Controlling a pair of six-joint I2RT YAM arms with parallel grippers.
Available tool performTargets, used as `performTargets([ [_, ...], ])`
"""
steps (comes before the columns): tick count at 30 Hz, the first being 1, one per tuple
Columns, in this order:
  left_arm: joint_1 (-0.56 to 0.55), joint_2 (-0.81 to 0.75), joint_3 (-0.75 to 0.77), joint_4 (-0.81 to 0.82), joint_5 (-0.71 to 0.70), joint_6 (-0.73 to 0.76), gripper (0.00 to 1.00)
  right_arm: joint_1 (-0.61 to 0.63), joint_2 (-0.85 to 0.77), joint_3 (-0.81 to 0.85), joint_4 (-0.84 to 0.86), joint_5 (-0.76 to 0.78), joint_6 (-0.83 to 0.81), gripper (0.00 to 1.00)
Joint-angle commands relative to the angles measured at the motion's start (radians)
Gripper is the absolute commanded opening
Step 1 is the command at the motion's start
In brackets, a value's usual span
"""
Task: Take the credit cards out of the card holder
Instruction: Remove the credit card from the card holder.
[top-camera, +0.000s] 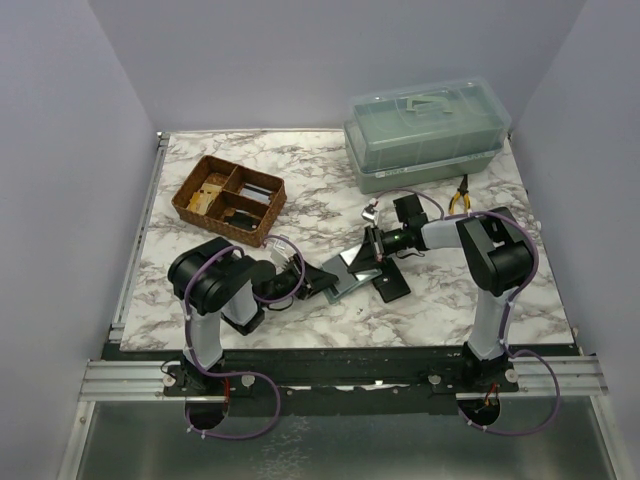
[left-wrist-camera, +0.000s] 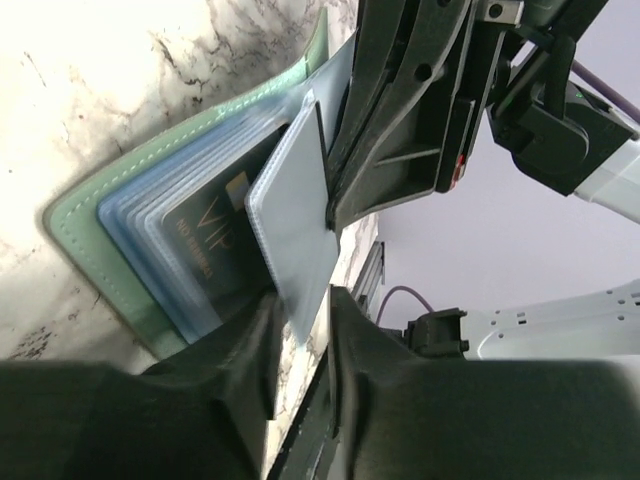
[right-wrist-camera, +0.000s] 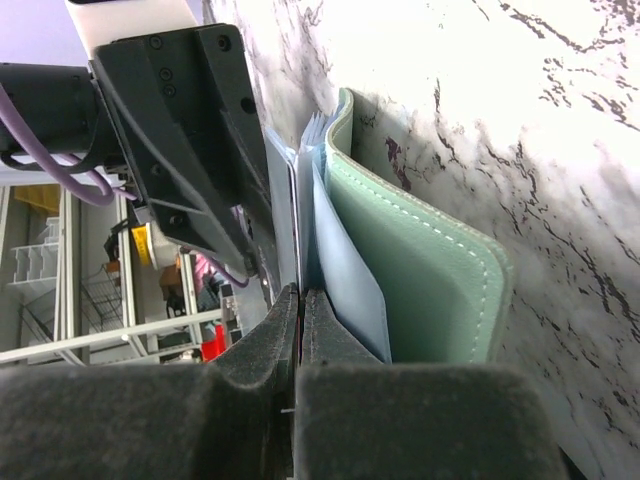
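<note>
Card holder (top-camera: 350, 272): lies half open on the marble table (top-camera: 300, 160), near its middle, between the two grippers, green cover down and clear sleeves fanned.
Long axis: in the top view it slants from near-left to far-right, along the line joining the grippers.
Left arm: folded low, forearm reaching right toward the holder.
Left gripper (left-wrist-camera: 302, 300): fingers slightly spread, the pale blue sleeve (left-wrist-camera: 295, 230) standing in the gap.
Right arm: bends left from its base, wrist aimed left, nearly level, at the holder's far end.
Right gripper (right-wrist-camera: 300, 295): pressed together, pinching the pale blue sleeve's opposite edge.
Pale blue sleeve: one of the holder's own, lifted up, its length running from one gripper to the other.
Dark card (left-wrist-camera: 215, 240): in a sleeve, gold lettering showing.
</note>
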Motion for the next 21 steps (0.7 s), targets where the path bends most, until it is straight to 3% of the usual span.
performTargets([
  [1, 0.007, 0.017, -0.004, 0.168, 0.066, -0.024, 0.2, -0.011, 0.006, -0.017, 0.065, -0.05, 0.035, 0.0],
  [6, 0.009, 0.038, 0.013, 0.167, 0.075, -0.034, 0.07, -0.021, 0.003, -0.028, 0.095, -0.075, 0.055, 0.0],
  [21, 0.052, 0.051, -0.012, 0.167, 0.1, -0.024, 0.01, -0.049, 0.013, -0.065, 0.185, -0.117, 0.13, 0.0],
])
